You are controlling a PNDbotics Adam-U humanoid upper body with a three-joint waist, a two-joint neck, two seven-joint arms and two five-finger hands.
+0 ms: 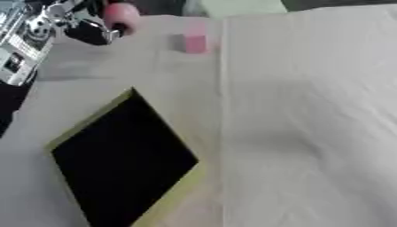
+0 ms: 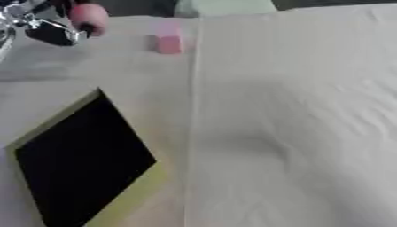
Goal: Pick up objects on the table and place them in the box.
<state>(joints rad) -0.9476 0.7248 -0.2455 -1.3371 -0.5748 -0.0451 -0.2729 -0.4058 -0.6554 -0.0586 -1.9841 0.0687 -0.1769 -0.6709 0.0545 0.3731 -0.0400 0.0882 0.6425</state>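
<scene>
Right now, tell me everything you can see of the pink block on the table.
The pink block is a small, solid-looking box shape, its top face paler than its front. It stands upright on the cream tablecloth, near the far edge, beside a fold in the cloth. Nothing touches it: the left hand, holding a rounded pink object, is apart to its left, and the box lies nearer.

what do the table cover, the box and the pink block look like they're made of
The table cover looks like soft beige cloth: matte, with wrinkles and a long fold. The box seems to be cardboard or thin board, judging by its flat yellowish rim and dark inside. The pink block looks matte, possibly foam or painted wood; hard to tell.
</scene>
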